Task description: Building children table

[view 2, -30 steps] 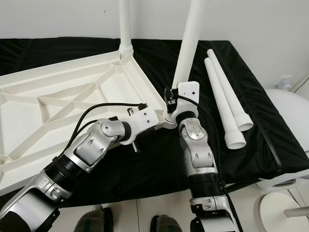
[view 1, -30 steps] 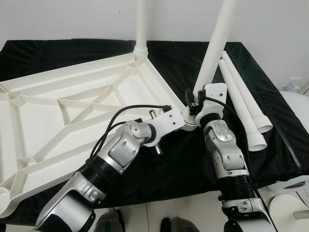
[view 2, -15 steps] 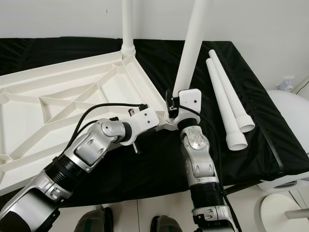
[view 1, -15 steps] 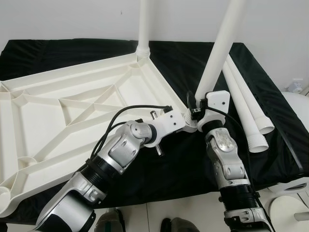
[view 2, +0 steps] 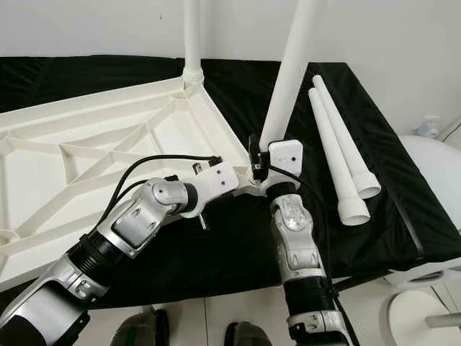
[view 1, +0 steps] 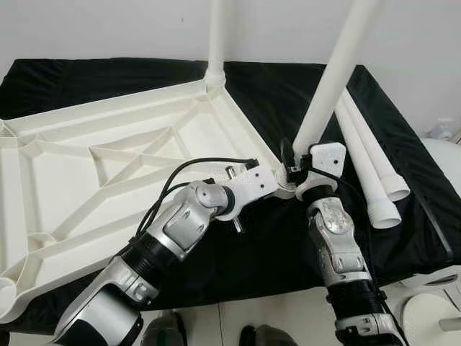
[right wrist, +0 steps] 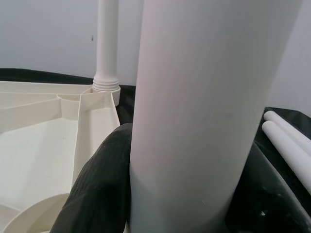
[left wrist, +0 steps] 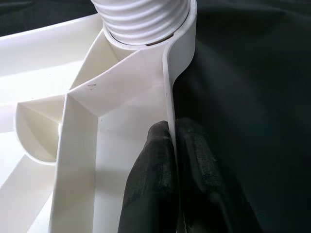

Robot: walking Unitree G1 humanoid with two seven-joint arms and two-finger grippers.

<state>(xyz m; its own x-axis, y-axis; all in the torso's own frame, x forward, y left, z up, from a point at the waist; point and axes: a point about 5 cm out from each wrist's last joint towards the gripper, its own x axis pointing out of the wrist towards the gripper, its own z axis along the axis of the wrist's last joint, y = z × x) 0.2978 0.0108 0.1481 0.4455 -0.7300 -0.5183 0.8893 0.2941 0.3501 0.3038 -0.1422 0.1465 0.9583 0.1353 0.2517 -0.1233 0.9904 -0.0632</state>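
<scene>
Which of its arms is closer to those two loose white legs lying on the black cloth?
Right. The right end effector, gripping the tilted leg, is beside the loose legs; the left end effector pinches the tabletop rim, farther away.

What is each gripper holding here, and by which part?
Left gripper pinches the tabletop's side rim beside the corner socket. Right gripper grips the slanted table leg near its lower end.

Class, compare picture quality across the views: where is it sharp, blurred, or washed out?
Eye views: evenly lit, sharp; the table top ribs read clearly. Left wrist view: the fingers are soft, close to the lens. Right wrist view: the held leg looms pale, featureless.
</scene>
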